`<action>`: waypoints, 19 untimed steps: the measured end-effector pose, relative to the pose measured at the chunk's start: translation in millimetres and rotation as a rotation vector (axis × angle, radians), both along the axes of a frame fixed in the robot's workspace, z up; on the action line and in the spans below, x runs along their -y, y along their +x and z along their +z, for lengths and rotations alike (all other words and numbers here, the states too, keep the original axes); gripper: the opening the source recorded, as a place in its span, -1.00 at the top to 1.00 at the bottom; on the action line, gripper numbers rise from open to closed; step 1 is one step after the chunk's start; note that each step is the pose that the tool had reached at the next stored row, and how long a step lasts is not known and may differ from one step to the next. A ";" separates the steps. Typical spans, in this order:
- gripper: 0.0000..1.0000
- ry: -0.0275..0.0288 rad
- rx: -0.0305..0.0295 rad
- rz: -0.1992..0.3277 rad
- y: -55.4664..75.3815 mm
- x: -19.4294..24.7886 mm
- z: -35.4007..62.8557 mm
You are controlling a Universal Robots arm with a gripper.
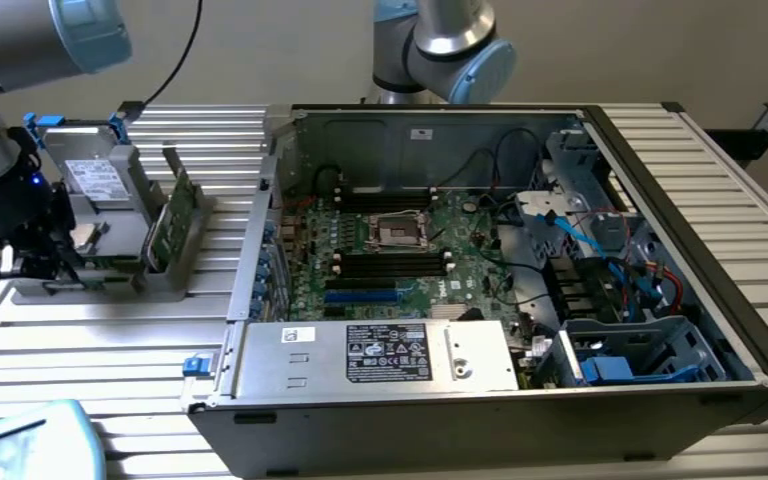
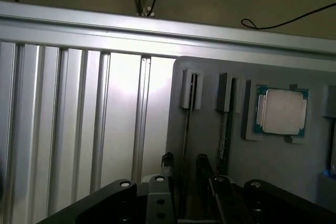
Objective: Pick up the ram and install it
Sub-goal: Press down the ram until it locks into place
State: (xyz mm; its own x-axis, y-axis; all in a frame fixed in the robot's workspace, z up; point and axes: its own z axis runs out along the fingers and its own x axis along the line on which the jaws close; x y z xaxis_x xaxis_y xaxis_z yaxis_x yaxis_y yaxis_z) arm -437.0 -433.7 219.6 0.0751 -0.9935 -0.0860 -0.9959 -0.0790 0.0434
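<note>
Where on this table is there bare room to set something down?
Bare ribbed table lies between the grey holder, the open computer case and the teal object. A smaller strip runs beyond the holder. Crowded: the holder itself, with the gripper at it, and inside the case.

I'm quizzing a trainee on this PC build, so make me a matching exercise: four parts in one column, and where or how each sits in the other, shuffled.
1 ram
2 processor chip
3 motherboard
4 power supply

A lying flat in a recess of the grey holder
B green, on the floor of the open case
C standing on edge in the grey holder
D silver box bearing a label

Pairs: 1-C, 2-A, 3-B, 4-D
</note>
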 end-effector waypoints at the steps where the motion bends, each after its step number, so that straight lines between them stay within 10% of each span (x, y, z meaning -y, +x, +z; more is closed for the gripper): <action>1: 0.37 0.0001 -0.0005 0.000 0.0 0.0 -1.8; 4: 0.37 0.0031 -0.0010 0.000 0.0 0.1 -6.9; 9: 0.37 0.0327 -0.0011 0.000 0.0 0.0 -11.4; 12: 0.37 0.0408 -0.0054 0.000 0.0 -0.1 -14.0; 14: 0.37 0.0414 -0.0155 0.000 0.0 0.0 -15.4; 15: 0.37 0.0414 -0.0422 -0.001 0.0 0.0 -17.6; 16: 0.37 0.0360 -0.0562 -0.002 0.2 0.0 -18.8; 17: 0.37 0.0109 -0.0563 -0.002 0.5 -0.1 -19.0; 19: 0.37 -0.0081 -0.0550 -0.003 0.6 -0.6 -19.2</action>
